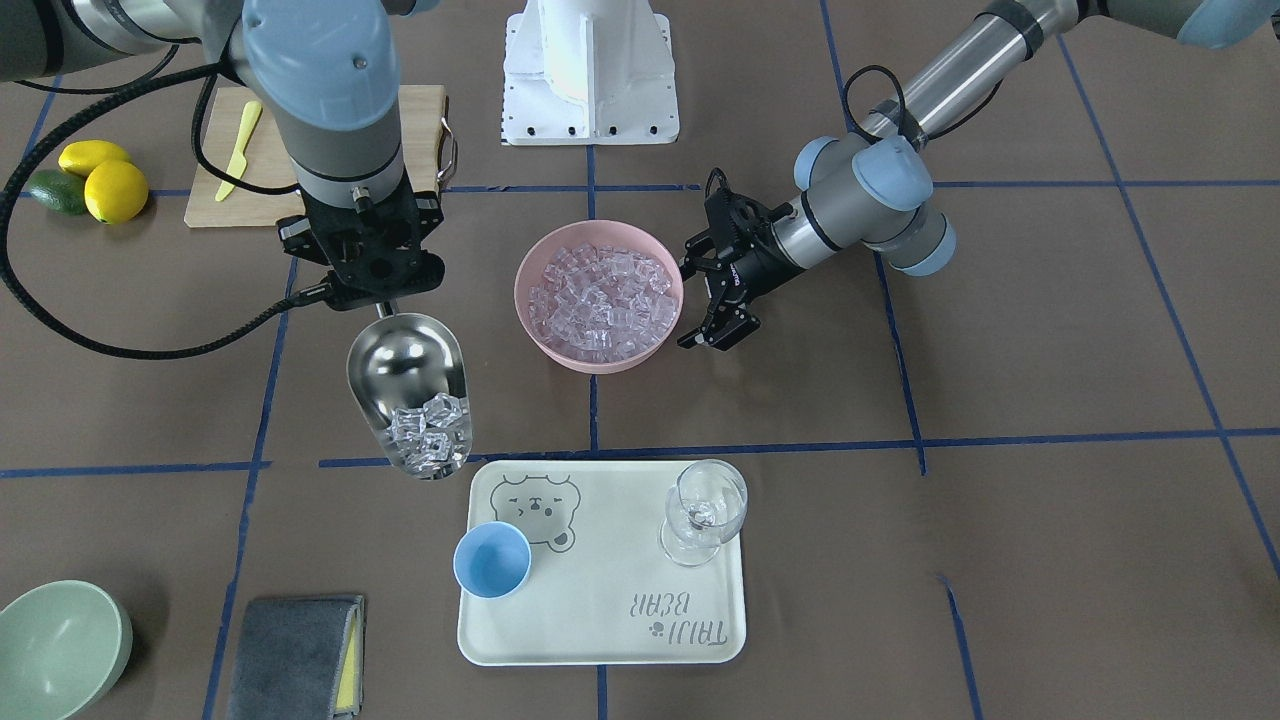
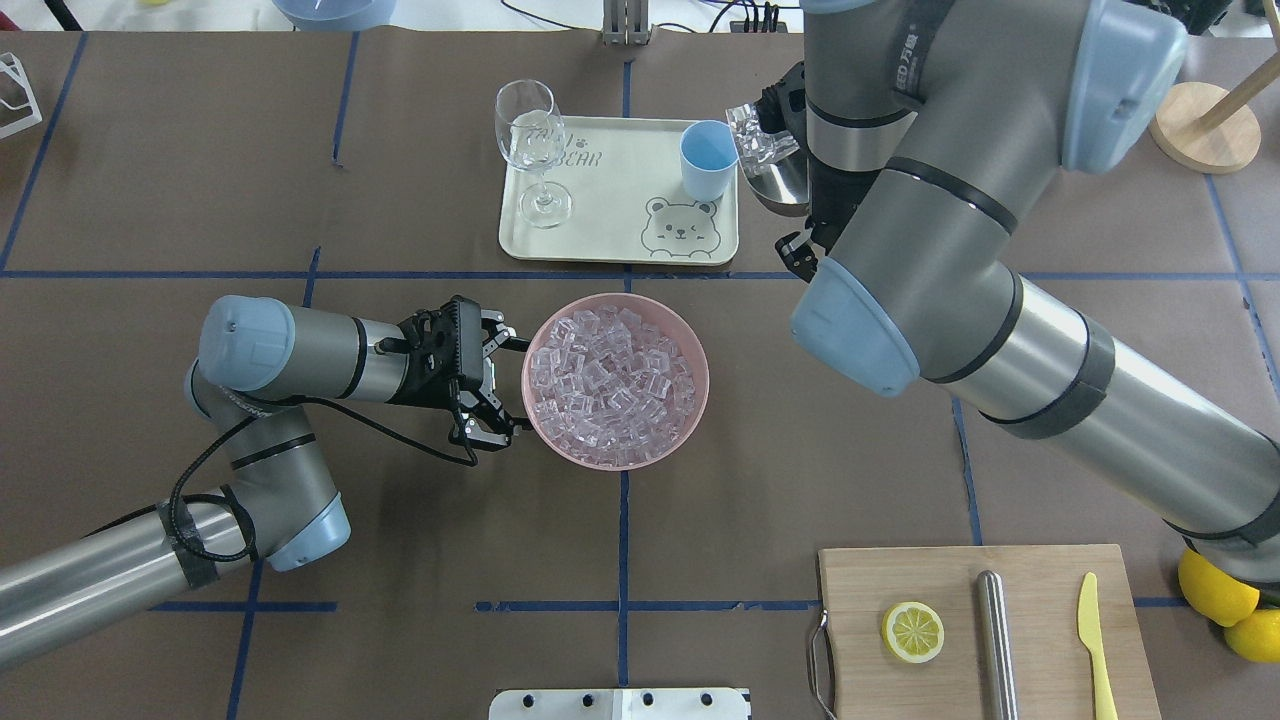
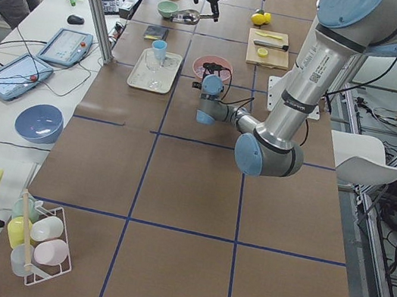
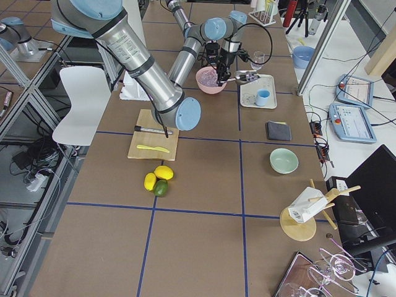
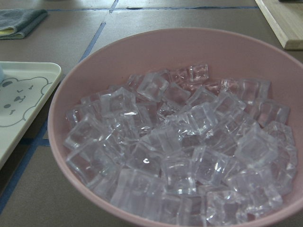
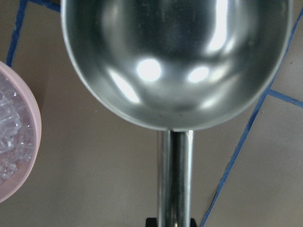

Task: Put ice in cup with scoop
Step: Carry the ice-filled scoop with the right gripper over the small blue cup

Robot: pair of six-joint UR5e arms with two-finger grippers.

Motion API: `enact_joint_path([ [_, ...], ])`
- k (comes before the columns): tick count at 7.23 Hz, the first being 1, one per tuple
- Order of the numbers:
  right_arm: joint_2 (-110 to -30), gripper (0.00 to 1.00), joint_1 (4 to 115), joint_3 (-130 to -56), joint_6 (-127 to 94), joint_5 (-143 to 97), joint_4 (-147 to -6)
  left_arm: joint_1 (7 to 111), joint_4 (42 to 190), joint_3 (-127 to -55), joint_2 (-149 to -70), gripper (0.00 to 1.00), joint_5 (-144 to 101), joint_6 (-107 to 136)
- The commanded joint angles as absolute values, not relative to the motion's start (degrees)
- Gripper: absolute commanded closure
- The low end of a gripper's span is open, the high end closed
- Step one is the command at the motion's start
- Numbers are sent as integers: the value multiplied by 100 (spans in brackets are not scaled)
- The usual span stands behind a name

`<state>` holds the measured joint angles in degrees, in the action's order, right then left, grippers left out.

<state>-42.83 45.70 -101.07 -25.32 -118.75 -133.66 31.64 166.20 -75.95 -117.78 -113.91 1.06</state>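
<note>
My right gripper [image 1: 385,300] is shut on the handle [image 6: 175,175] of the steel scoop [image 1: 408,385]. The scoop hangs above the table beside the tray's corner, with several ice cubes [image 1: 430,435] at its mouth. In the overhead view the scoop [image 2: 780,175] and its ice [image 2: 750,135] are just right of the light-blue cup [image 2: 708,158]. The cup [image 1: 492,560] stands upright on the tray [image 1: 620,620] and looks empty. My left gripper [image 2: 490,385] is open, its jaws spread beside the rim of the pink bowl [image 2: 700,370], which is full of ice [image 2: 612,385].
A clear wine glass [image 1: 705,510] stands on the tray. A cutting board [image 2: 1040,600] holds a lemon slice [image 2: 912,632], a steel cylinder [image 2: 995,640] and a yellow knife [image 2: 1095,640]. Lemons [image 1: 115,190], a green bowl [image 1: 55,650] and a grey cloth [image 1: 295,655] lie nearby.
</note>
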Motion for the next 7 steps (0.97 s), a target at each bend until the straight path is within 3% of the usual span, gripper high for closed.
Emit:
enact_joint_path([
  [1, -4087, 100, 4693, -9433, -1641, -11699, -13351, 3164, 16620, -7603, -11777, 0, -11391, 105],
  [4, -3710, 100, 4737, -8519, -1275, -11427, -13351, 3164, 16707, -7603, -11777, 0, -11391, 105],
  [7, -3604, 100, 4737, -8281, -678, -11269, -13552, 3164, 16743, -7603, -11777, 0, -11391, 105],
])
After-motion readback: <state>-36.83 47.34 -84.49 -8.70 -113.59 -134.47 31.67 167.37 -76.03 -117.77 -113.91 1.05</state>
